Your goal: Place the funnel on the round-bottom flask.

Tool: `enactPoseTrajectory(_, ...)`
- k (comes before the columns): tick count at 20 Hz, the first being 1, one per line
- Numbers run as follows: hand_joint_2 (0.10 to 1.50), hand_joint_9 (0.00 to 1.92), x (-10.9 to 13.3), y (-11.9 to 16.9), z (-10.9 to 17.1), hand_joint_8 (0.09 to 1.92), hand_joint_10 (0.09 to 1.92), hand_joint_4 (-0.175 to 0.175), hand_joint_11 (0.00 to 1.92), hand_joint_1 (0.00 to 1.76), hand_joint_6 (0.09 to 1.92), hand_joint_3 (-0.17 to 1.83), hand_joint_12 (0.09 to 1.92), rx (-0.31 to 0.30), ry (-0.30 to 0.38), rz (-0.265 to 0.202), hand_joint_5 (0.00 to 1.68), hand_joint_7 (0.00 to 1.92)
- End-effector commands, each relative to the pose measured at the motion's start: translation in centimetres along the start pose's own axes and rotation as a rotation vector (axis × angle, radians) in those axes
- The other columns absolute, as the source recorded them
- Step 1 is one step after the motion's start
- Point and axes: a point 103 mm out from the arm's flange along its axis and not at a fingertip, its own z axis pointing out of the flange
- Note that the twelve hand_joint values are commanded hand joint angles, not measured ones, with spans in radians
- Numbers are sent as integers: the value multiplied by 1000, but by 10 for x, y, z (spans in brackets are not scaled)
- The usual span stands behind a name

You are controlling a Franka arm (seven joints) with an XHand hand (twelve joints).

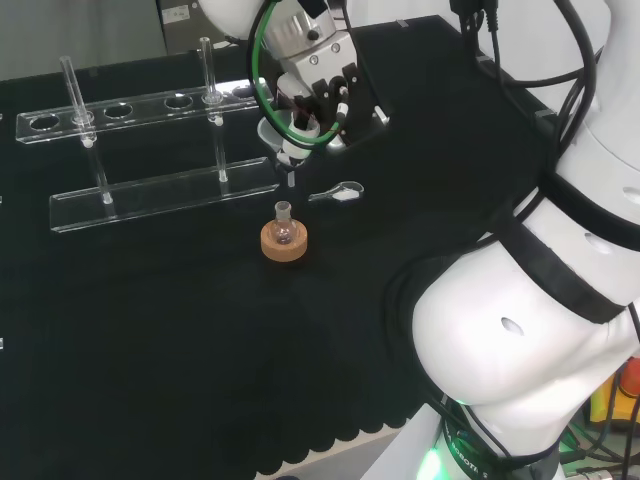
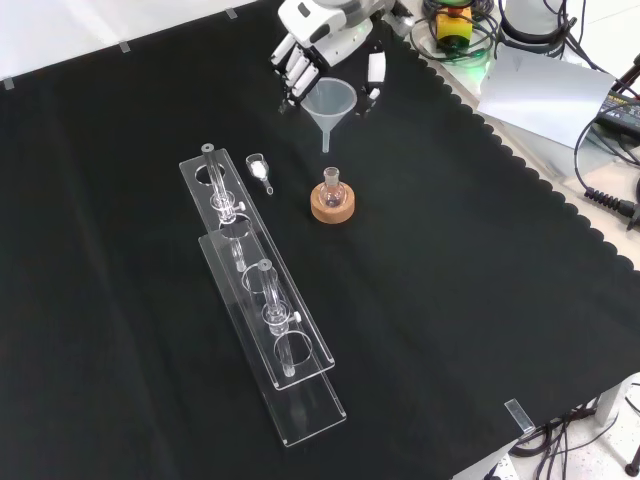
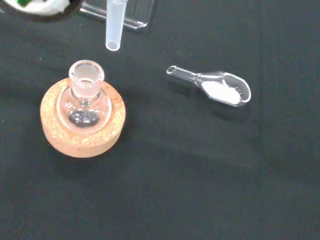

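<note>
Cork ring [image 1: 283, 243] sits mid-bench in the head view, with the flask [image 1: 284, 226] upright in it, neck open and empty. Hand [image 1: 318, 85] hangs just beyond it, fingers curled round the rim of the funnel [image 1: 279, 137]. The funnel stem points down and ends above the flask, a little to the far side; a clear gap separates the two. A small scoop [image 1: 338, 192] lies on the cloth just right of the flask. A clear rack [image 1: 160, 190] stands to the left.

Front view: hand [image 2: 320, 45] comes in at the top, pinching the funnel [image 2: 329, 105] by its cone. The stem tip hangs above and just beyond the flask [image 2: 331, 184], not touching it. The cork ring [image 2: 331, 203] is flat on the cloth. The scoop [image 2: 259, 168] lies left of the flask, between it and the rack [image 2: 262, 300].

Wrist view: the funnel stem [image 3: 114, 27] ends near the flask [image 3: 86, 95] mouth but offset from it, not yet over the opening. The scoop [image 3: 217, 89] holds a little white powder.

Judgement: the funnel is picked up and carried most of the way. Left to do: centre the stem over the neck, lower it in, let go.
</note>
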Motion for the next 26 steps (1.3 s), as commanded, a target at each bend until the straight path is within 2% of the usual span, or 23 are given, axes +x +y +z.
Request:
enactPoseTrajectory(1, 677, 742, 6, 3, 10, 760, 559, -27, 336, 793, 166, 624, 1320, 13, 1, -15, 567, 626)
enactPoseTrajectory(19, 675, 748, 12, 13, 20, 762, 558, -30, 349, 792, 185, 632, 1315, 24, -6, -29, 557, 628)
enactPoseTrajectory(26, 674, 748, 17, 15, 16, 763, 558, -31, 351, 791, 193, 634, 1314, 13, -15, -29, 554, 628)
